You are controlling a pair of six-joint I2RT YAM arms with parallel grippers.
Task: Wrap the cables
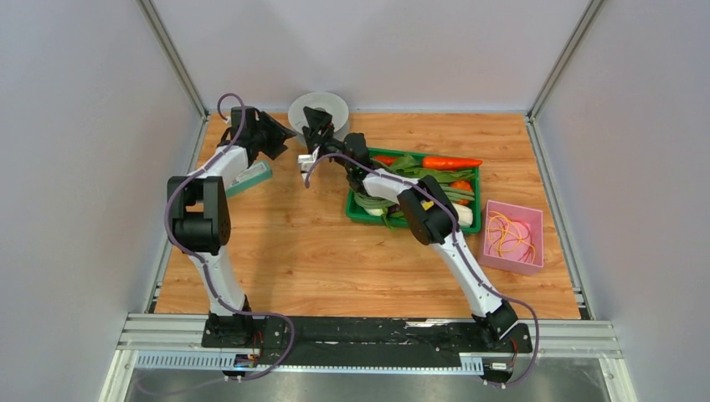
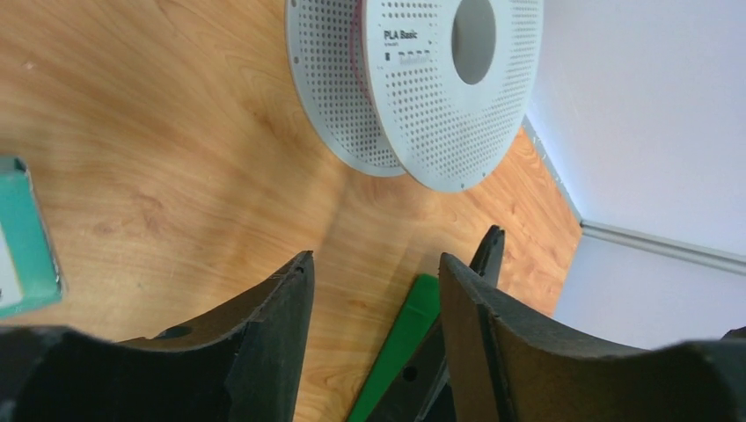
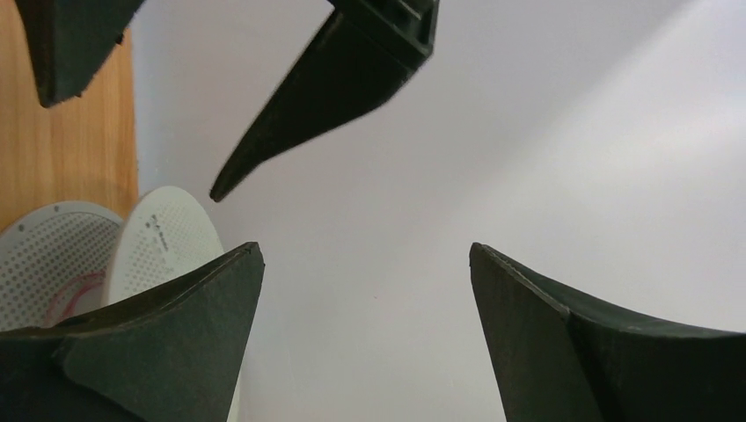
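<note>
While both hands hang released and empty, you have the spool (image 1: pixel 335 104) lying flat at the back of the counter (image 1: pixel 293 251), close to the wall. It lies straight ahead of the left hand (image 2: pixel 374 259). The right hand (image 3: pixel 365 251) seems nearer but aims past it at the wall, with the spool low to its left. The loose end of the cable is too thin to make out.

Green tray (image 1: pixel 368 220) brims with carrots (image 1: pixel 452 162) and leafy greens (image 1: pixel 419 172); beside it, a pink box (image 1: pixel 483 236) holds yellow rubber bands (image 1: pixel 502 233).
</note>
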